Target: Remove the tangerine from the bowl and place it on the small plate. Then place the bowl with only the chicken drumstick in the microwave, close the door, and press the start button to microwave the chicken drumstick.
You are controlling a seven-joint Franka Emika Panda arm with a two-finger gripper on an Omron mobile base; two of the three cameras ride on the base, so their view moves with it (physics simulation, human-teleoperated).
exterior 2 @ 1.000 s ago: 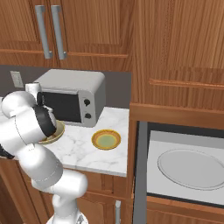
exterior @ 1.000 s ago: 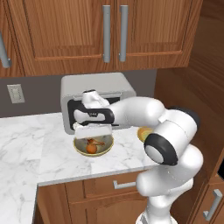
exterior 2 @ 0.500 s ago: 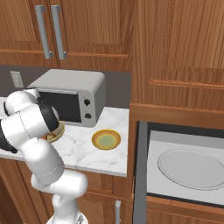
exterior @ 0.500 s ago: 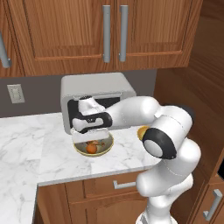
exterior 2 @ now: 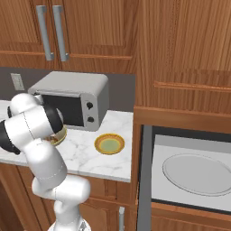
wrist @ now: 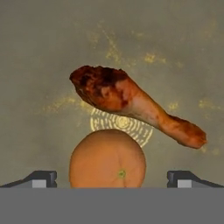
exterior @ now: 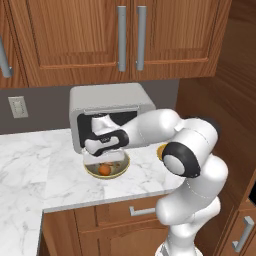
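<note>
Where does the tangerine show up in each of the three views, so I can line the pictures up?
Left base view: the tangerine lies in the bowl, lower centre-left, under the hand.
Right base view: hidden behind the arm; I cannot place it.
Hand view: bottom centre, between the open jaws, below the chicken drumstick.
Shared landmark: the bowl.

In your hand view the tangerine (wrist: pixel 107 158) loses its lower edge behind the grey band. From the right base view, the arm covers most of the bowl (exterior 2: pixel 59 136). From the left, it hides part of the small plate (exterior: pixel 160 150).
</note>
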